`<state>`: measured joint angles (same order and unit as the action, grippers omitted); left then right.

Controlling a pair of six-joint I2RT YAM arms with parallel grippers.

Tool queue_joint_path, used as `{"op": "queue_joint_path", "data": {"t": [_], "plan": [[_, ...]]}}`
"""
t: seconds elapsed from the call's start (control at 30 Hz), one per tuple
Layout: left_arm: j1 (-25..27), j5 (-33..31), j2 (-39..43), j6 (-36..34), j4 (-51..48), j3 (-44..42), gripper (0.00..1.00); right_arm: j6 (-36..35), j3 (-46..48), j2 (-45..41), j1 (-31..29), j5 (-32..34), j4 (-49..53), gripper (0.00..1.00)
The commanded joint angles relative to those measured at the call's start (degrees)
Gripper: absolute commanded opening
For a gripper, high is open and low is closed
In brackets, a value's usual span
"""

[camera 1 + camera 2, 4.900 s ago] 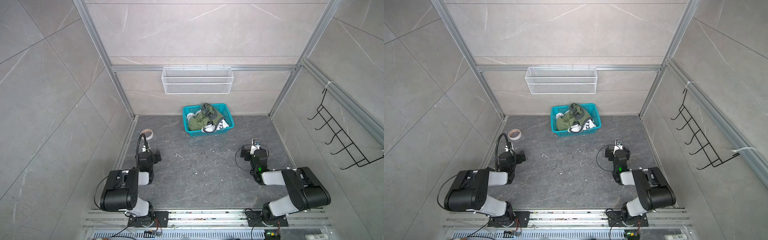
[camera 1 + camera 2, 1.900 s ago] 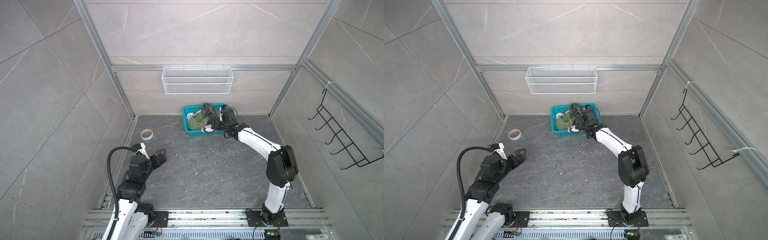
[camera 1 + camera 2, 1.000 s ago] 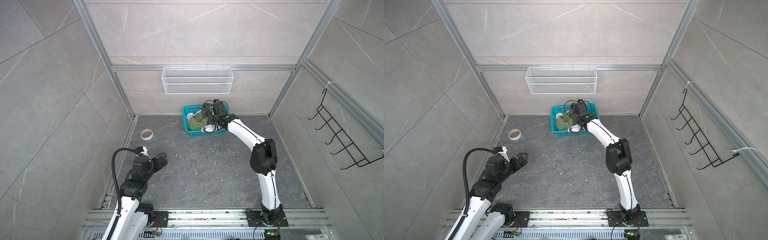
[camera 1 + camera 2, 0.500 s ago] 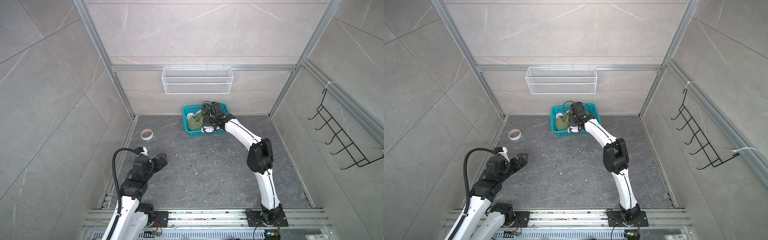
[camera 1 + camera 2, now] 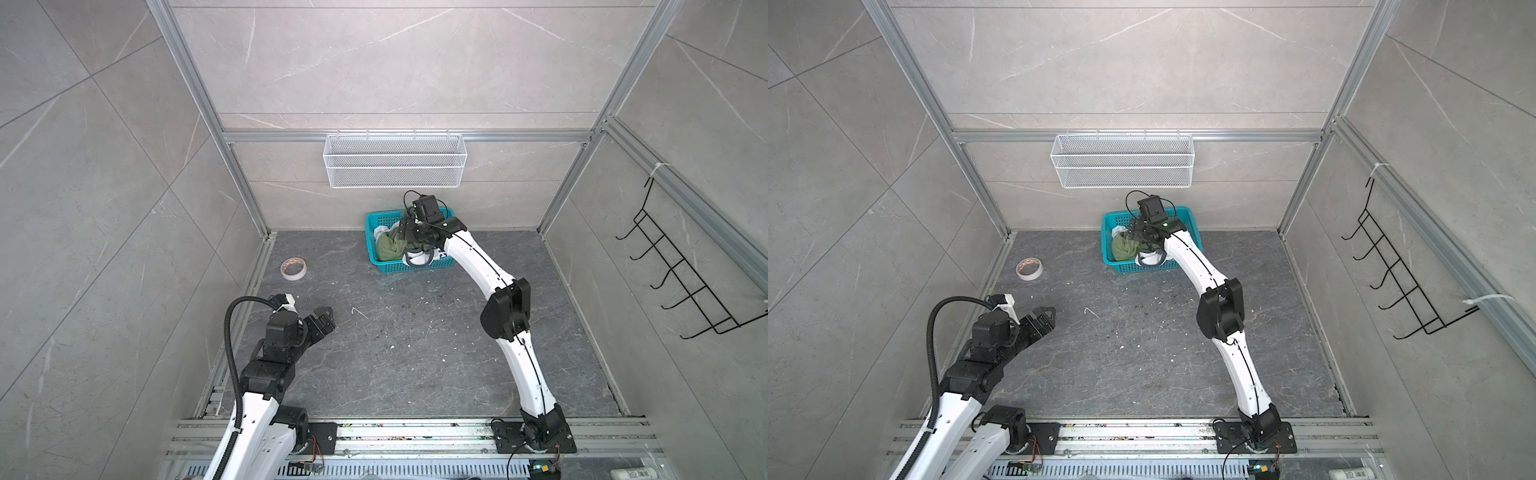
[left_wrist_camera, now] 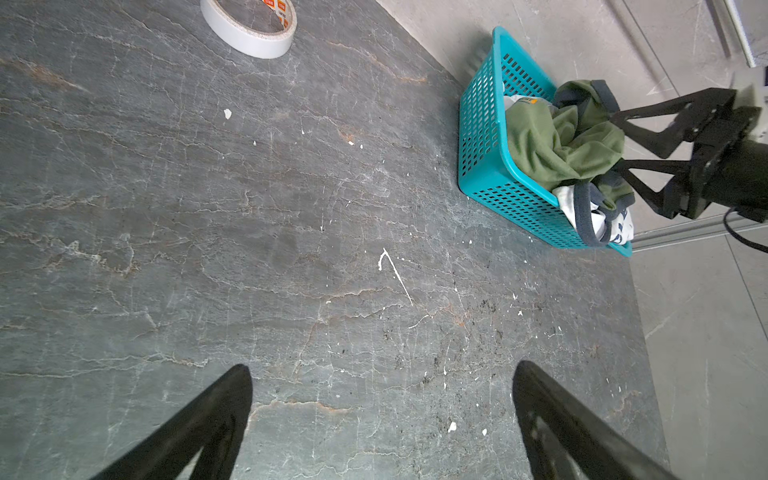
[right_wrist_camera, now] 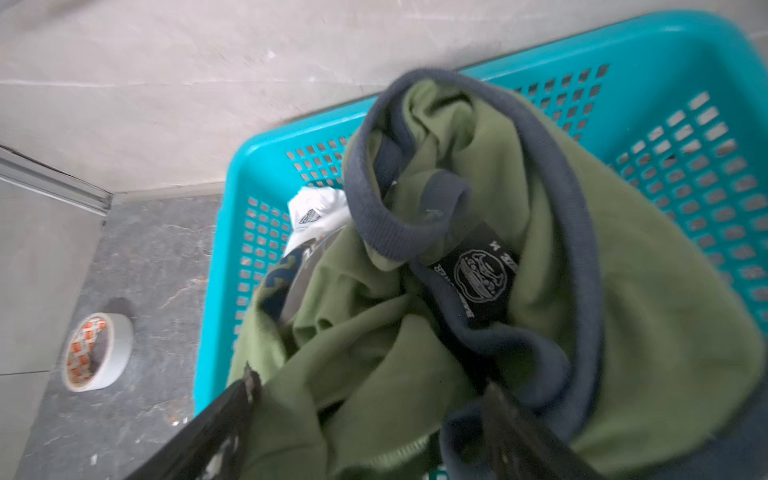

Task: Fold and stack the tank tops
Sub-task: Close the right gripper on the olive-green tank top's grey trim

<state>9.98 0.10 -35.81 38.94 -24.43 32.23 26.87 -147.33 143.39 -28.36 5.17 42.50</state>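
Observation:
The tank tops lie crumpled together in a teal basket [image 5: 411, 268] [image 5: 1133, 268] at the back of the table. The olive tank top [image 5: 390, 249] [image 5: 1125, 249] [image 7: 415, 353] is on top. Under it lies the white tank top [image 5: 417, 259] [image 7: 316, 208], of which only parts show, one strap hanging over the rim. My right gripper [image 5: 404, 233] [image 5: 1133, 232] [image 7: 370, 380] is above the basket, open, its fingers over the olive cloth. My left gripper [image 5: 328, 320] [image 5: 1052, 318] [image 6: 382, 368] hangs open above bare table at the front left, holding nothing.
A roll of tape [image 5: 293, 268] [image 6: 249, 29] lies near the left wall. A white wire basket [image 5: 395, 166] hangs on the back wall above the teal basket. A black hook rack [image 5: 685, 291] is on the right wall. The dark stone table [image 5: 415, 353] lies between the arms.
My right gripper has stayed open and moved up and across over the olive top. The left arm has moved too, its gripper now higher.

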Motion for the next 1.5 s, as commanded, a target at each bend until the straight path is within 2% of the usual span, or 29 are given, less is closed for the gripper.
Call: {"op": "queue_joint_path", "data": {"t": [0.0, 0.1, 0.17, 0.27, 0.5, 0.67, 0.8, 0.9, 1.07, 1.17, 1.23, 1.3, 1.37, 1.47], "plan": [[-0.15, -0.48, 0.30, -1.13, 0.43, 1.44, 1.00, -1.70, -10.27, 7.39, -1.10, 3.52, 11.85, 0.89], [-0.13, -0.57, 0.30, -1.17, 0.34, 1.35, 1.00, -1.83, -17.07, 11.15, -1.26, 5.61, 16.37, 0.86], [-0.19, -0.71, 0.30, -1.15, 0.44, 1.26, 1.00, -1.65, -17.31, 11.72, -1.25, 6.59, 16.89, 0.82], [-0.18, -0.78, 0.13, -1.23, 0.52, 1.34, 1.00, -1.82, -15.02, 11.37, -1.26, 8.01, 16.19, 0.68], [-0.21, -1.06, 0.04, -1.41, 0.13, 1.40, 1.00, -0.34, -13.68, 10.62, 0.99, 16.43, 19.73, 0.22], [-0.16, -1.10, 0.56, -1.32, -0.07, 1.16, 1.00, 1.76, -9.64, 7.85, 5.27, 21.95, 21.93, 0.10], [-0.15, -1.25, 0.88, -1.23, -0.03, 0.82, 1.00, 2.74, -3.16, 4.11, 9.23, 25.20, 22.00, 0.06], [-0.18, -1.21, 0.87, -1.23, 0.04, 0.83, 1.00, 3.25, 5.30, -0.91, 11.78, 27.61, 19.41, 0.06], [-0.18, -1.05, 0.84, -1.22, 0.12, 0.78, 1.00, 4.12, 15.31, -5.91, 12.87, 36.30, 15.81, 0.07], [-0.20, -1.06, 0.90, -1.23, 0.17, 0.56, 1.00, 7.32, 22.08, -9.36, 14.20, 38.56, 13.50, 0.07], [-0.19, -0.89, 0.92, -1.24, 0.09, 0.57, 1.00, 8.86, 28.64, -12.58, 15.84, 38.38, 9.76, 0.07], [-0.16, -0.85, 1.01, -1.24, -0.09, 0.58, 1.00, 8.20, 37.75, -16.84, 17.39, 36.59, 1.83, 0.06], [-0.13, -0.80, 1.27, -1.23, -0.12, 0.38, 1.00, 7.02, 47.82, -21.55, 19.65, 32.49, -8.17, 0.06], [-0.19, -0.65, 1.22, -1.24, 0.25, 0.12, 1.00, 7.11, 55.89, -25.22, 23.48, 26.63, -15.25, 0.07]]}}
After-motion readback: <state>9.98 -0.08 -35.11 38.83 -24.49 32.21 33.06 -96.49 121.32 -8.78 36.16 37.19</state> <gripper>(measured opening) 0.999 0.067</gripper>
